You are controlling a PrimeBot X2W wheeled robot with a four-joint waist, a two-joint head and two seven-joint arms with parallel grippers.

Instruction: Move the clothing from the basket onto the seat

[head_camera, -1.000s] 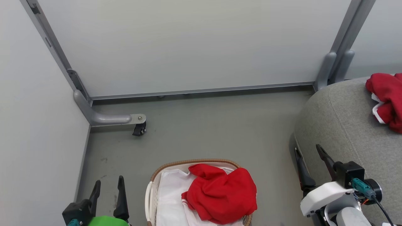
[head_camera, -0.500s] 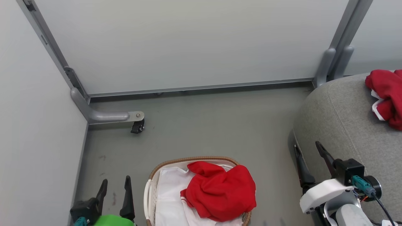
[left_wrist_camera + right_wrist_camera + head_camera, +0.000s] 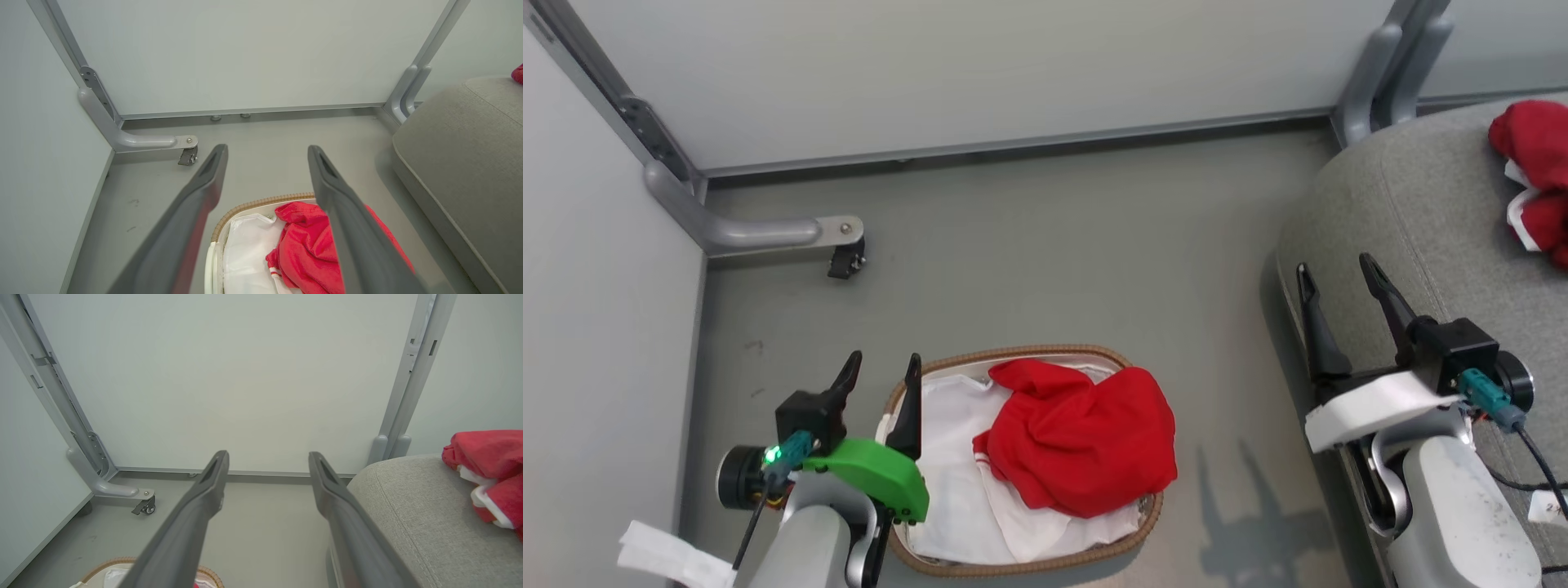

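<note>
Red garment (image 3: 1086, 445) lies in basket (image 3: 1029, 351); second garment (image 3: 1535, 143) on grey seat (image 3: 1413, 212). Left gripper (image 3: 882, 367), right gripper (image 3: 1334, 269): both spread, empty.

At seven o'clock in the head view, the left gripper (image 3: 883, 365) has dark tapered fingers (image 3: 908, 408), a green cover (image 3: 874, 478), a green light (image 3: 772, 452) and a pale grey forearm (image 3: 805, 547). At four o'clock, the right gripper (image 3: 1333, 273) has a white cover (image 3: 1368, 404), a teal plug (image 3: 1482, 392) and a black cable (image 3: 1535, 482).

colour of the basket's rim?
Brown, woven; the basket body is white. The head view shows it best.
</note>
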